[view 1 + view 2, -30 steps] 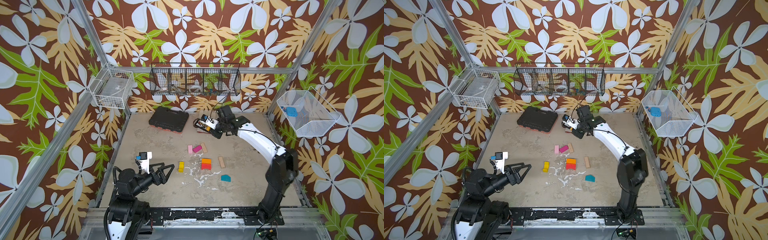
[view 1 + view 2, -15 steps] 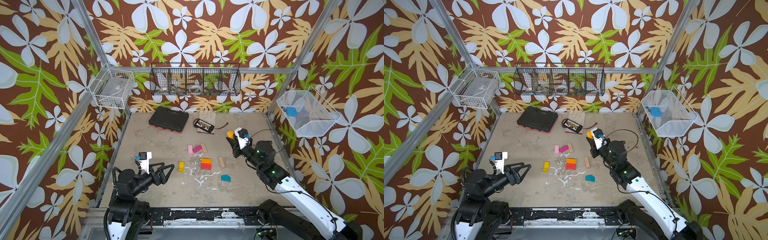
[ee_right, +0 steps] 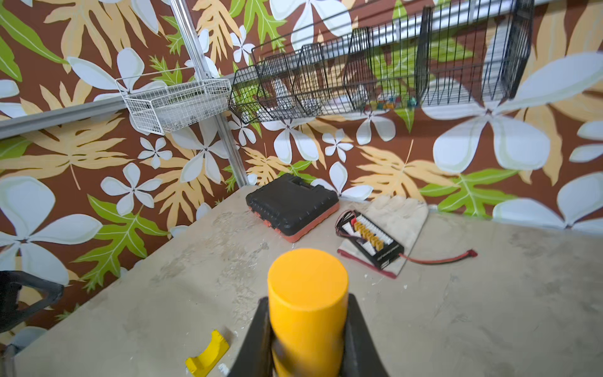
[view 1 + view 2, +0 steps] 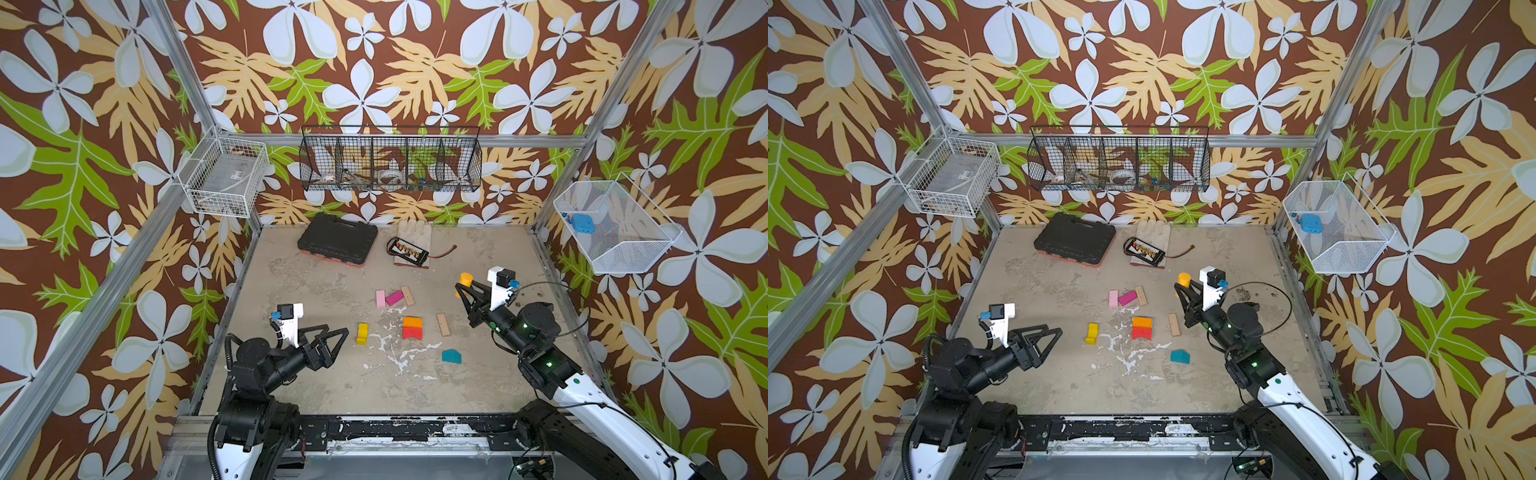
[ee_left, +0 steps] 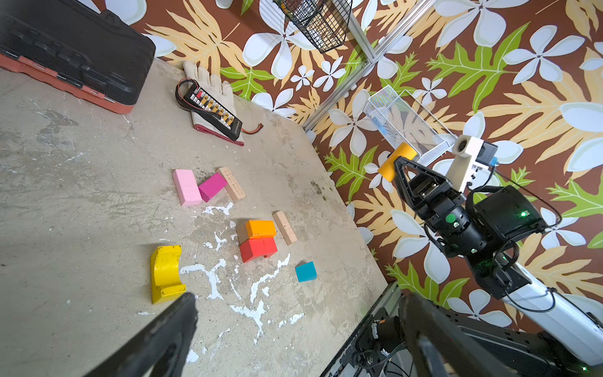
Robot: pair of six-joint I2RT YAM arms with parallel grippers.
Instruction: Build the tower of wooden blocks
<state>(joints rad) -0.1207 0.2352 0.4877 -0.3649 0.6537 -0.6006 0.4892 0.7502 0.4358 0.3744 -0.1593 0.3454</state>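
Observation:
My right gripper [image 4: 462, 286] is shut on a yellow-orange cylinder [image 4: 465, 278] [image 3: 308, 293], held up above the table's right side, right of the other wood blocks. The tower is an orange block [image 4: 412, 321] lying on a red block [image 4: 412, 333] at the table's middle. Round it lie a yellow arch [image 4: 362, 333], a teal pentagon [image 4: 451, 355], a plain wood bar [image 4: 443, 324], and farther back a pink bar [image 4: 380, 298], a magenta bar [image 4: 394, 297] and another wood bar [image 4: 407, 295]. My left gripper [image 4: 333, 333] [image 5: 298, 303] hovers open and empty left of the arch.
A black tool case [image 4: 337, 244] lies at the back, with a pale glove [image 4: 413, 232] and a black connector board [image 4: 409, 250] on it beside the case. Wire baskets [image 4: 390, 160] hang on the walls. White paint flecks mark the table [image 4: 291, 291].
A second ago my right arm reached to the back by the glove. It has since pulled back to the right side with the cylinder. The left arm has not moved.

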